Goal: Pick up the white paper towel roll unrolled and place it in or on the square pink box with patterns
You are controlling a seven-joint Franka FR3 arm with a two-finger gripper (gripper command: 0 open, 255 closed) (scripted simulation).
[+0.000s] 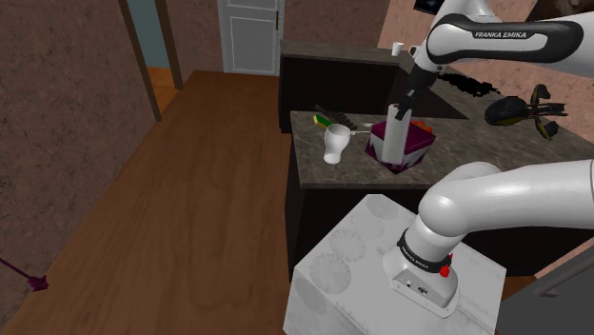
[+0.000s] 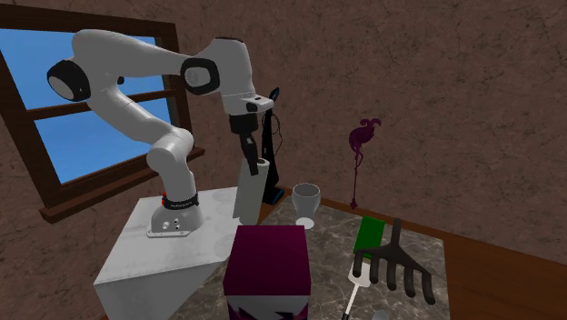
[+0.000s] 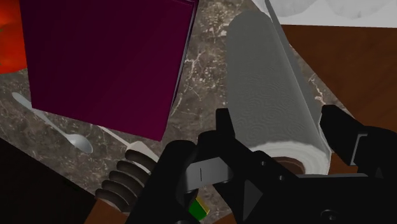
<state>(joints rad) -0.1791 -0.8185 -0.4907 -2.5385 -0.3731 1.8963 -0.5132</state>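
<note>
Gripping the roll [image 3: 267, 83] near its top in the pincer [image 3: 280, 137], upright just beside the box [image 3: 108, 57], apparently ready to lift it across.

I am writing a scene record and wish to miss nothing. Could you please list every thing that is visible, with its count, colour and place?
paper towel roll: one, white-grey, beside the box, top end in the gripper
box: one, magenta, on the counter
goblet: one, white, on the counter near the roll
spoon: one, white, lying on the counter by the box
rake-like tool: one, black, lying on the counter
green object: one, green, beside the tool's head
orange object: one, orange, behind the box; kind unclear
counter: one, dark marbled top
window: one, brown frame, blue panes, behind the arm
door: one, white, far wall
stand: one, white
arm: one, white, dark joints
gripper: one, black, clasping the roll
</note>
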